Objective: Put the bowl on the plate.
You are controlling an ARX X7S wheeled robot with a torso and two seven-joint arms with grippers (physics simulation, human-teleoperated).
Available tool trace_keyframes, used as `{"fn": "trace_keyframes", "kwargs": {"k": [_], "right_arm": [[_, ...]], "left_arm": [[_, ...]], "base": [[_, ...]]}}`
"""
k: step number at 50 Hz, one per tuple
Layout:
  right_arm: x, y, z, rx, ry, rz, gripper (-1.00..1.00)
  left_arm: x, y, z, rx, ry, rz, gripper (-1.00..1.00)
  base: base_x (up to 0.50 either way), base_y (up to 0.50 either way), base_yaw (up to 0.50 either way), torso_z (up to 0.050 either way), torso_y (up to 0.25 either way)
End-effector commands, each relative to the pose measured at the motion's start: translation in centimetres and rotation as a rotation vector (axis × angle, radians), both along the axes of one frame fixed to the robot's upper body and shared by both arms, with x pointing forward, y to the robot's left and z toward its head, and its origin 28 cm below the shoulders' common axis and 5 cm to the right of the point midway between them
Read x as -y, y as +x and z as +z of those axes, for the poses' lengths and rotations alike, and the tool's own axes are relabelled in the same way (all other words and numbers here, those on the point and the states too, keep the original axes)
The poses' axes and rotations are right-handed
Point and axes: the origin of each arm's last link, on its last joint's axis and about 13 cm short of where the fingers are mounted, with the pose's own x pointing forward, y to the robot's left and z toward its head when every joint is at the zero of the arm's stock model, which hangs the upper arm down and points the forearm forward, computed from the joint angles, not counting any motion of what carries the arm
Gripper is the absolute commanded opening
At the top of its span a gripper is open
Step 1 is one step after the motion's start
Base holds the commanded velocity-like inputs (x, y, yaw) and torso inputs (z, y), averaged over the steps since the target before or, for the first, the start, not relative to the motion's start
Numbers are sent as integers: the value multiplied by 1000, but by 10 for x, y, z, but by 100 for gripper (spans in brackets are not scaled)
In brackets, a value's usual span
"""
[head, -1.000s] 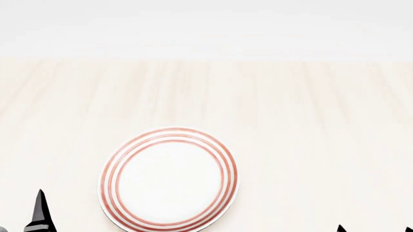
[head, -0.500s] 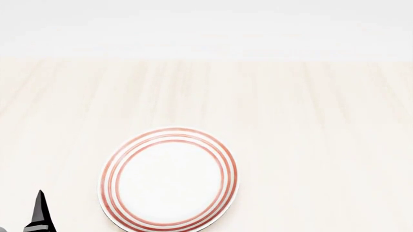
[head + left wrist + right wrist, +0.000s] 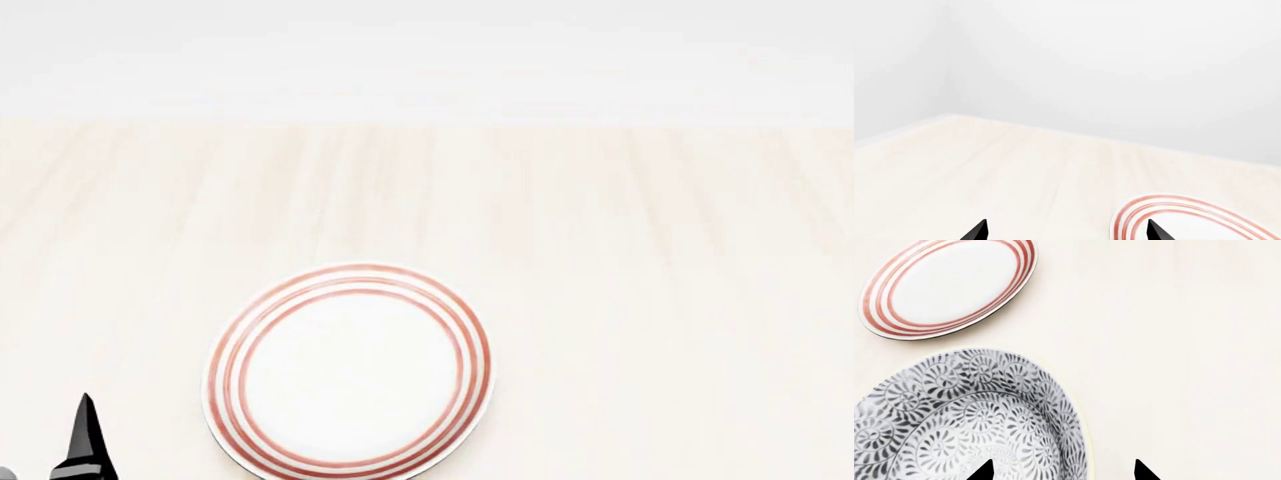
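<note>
The plate [image 3: 350,370], white with three red rings, lies flat on the pale wooden table near its front, with nothing on it. It also shows in the left wrist view as plate [image 3: 1201,226] and in the right wrist view as plate [image 3: 947,287]. The bowl [image 3: 954,420], grey floral with a yellowish rim, sits on the table close beside the plate and is out of the head view. My right gripper [image 3: 1062,471] is open above the bowl's rim, one tip over the inside, the other over the table. My left gripper [image 3: 1067,231] is open beside the plate, one fingertip [image 3: 84,440] showing.
The pale wooden table [image 3: 601,250] stretches far back to a white wall [image 3: 1121,60]. Its far edge meets the wall at a corner in the left wrist view. Bare table [image 3: 1187,365] lies beside the bowl.
The right gripper's two fingertips, at the head view's bottom right a second ago, have dropped out of that view. The left fingertip sits slightly lower. The plate has not moved.
</note>
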Motion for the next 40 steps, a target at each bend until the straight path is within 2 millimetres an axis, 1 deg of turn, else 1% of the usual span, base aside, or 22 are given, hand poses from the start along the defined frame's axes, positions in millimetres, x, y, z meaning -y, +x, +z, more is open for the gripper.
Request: {"fn": "trace_keyframes", "kwargs": {"k": [1,7,16,21,33,36,37,40], "right_arm": [[-2,3,-5,-29,-12,24,100],[-1,5,-13,-46,-10,17,100],[1,3,-15,-51,-8,9,100],[3,1,-20,-61,-5,3,100],[3,2,-22,-67,-3,4,100],[3,2,-25,-72,-2,10,100],[3,2,-25,-73,-2,12,-100],[3,2,-26,-76,-4,16,-100]], "left_arm": [[0,1,-1,-4,-2,1,100],[-1,0,0,-1,-4,1,100],[-1,-1,1,0,-6,3,100],[0,-2,1,2,-3,-2,100],[-1,-1,2,3,-6,-1,100],[-1,-1,2,3,-7,0,100],[-1,-1,2,3,-7,1,100],[-1,-1,3,3,-8,0,100]], "base": [[0,0,0,0,0],[0,0,0,0,0],[0,0,0,0,0],[0,0,0,0,0],[0,0,0,0,0],[0,0,0,0,0],[0,0,0,0,0],[0,0,0,0,0]]}}
